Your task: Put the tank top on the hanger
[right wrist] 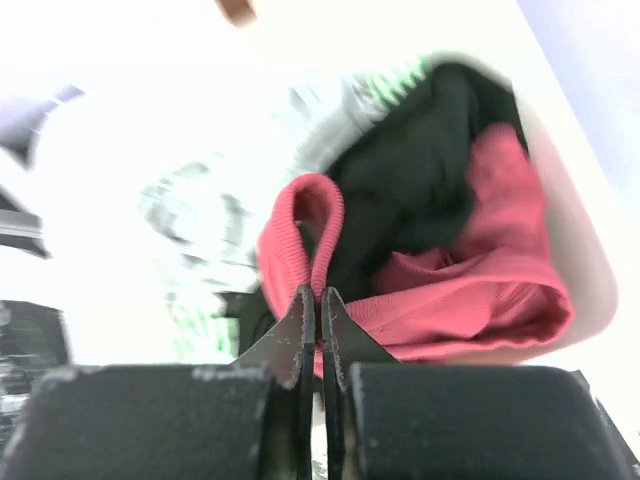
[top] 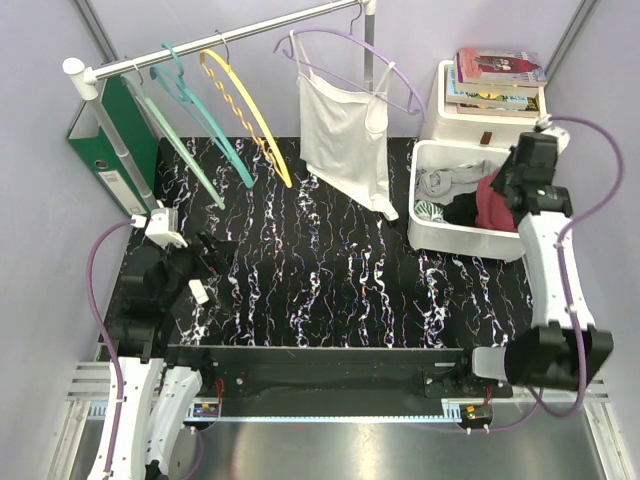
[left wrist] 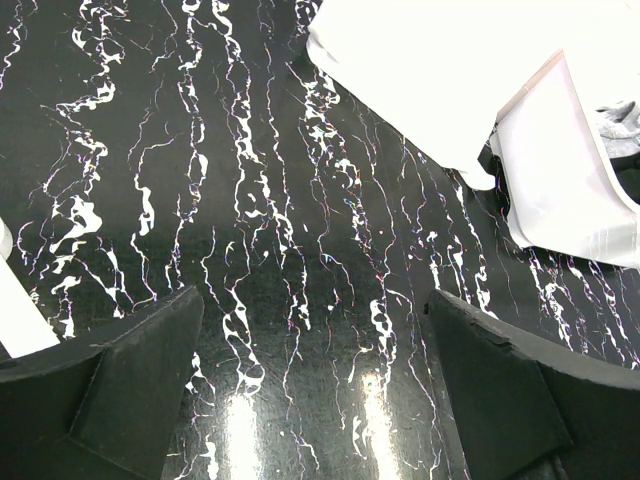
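right gripper [right wrist: 318, 300]: fingers pressed together, tips clamped on a ribbed edge loop of the tank top [right wrist: 470, 290]. the tank top lies bunched in the white bin [top: 432, 232] at the far right of the table [top: 330, 270], against the bin's right wall and touching a black garment [right wrist: 430, 160].

left gripper [left wrist: 315, 330]: fingers wide apart, held over the marbled top near the table's left edge.

the hanger [top: 245, 110] hangs tilted by its hook on the rail [top: 230, 40], between teal hangers [top: 190, 110] on its left and a white camisole [top: 340, 130] on its right, apart from both. the camisole's hem hangs near the bin's left rim. a broad stretch of table separates bin from hanger. books [top: 495, 80] sit behind the bin.
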Controlling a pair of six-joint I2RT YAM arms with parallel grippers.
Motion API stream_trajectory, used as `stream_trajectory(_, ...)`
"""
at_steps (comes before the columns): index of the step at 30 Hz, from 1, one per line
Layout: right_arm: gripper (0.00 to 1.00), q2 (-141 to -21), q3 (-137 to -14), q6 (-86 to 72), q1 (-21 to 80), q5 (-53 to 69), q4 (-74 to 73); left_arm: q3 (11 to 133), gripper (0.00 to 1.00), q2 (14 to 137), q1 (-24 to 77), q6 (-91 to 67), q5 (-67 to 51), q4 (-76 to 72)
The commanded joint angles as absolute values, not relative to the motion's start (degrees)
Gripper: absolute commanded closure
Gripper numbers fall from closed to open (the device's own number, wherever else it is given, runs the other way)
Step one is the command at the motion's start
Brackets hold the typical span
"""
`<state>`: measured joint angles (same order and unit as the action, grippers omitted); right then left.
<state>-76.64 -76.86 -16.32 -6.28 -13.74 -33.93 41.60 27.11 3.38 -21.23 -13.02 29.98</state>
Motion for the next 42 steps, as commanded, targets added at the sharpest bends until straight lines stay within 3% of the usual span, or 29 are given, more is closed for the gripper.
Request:
stream_trajectory(1,1.00,-66.89,-85.07,-17.58,-6.33,-5.82,-29.19,41.57,0.01,26.72,3.60,-20.57,-13.89,27.42)
stream_trajectory(7,1.00,-60.30,-84.56,-20.56,-6.33,10.78,-22.08,41.57,0.01,26.63,3.52,-20.48,-13.54,27.42)
stream_trajectory(11,1.00,-56.52,-83.23,-21.18,-6.33,15.37,-19.60,41.57,0.01,26.81,3.52,-20.48,-13.62,27.42)
stream_trajectory(16,1.00,-54.49,-82.18,-24.25,-6.33,33.78,-12.60,41.66,0.01,27.16,3.34,-20.48,-13.71,27.33)
stream_trajectory(22,1.00,-55.36,-83.22,-32.07,-6.24,47.09,-0.63,41.66,0.01,27.33,2.55,-20.48,-13.97,27.42)
stream_trajectory(30,1.00,-62.48,-91.83,-37.53,-2.91,51.59,6.94,41.57,0.01,27.68,0.53,-20.48,-15.29,27.07)
stream_trajectory(34,1.00,-68.10,-101.22,-31.22,5.78,49.93,-1.63,41.57,0.01,28.04,0.26,-20.39,-15.47,26.98)
stream_trajectory(42,1.00,-71.45,-105.73,-29.80,14.22,48.34,-1.15,41.49,0.01,28.30,0.09,-20.30,-15.47,26.89)
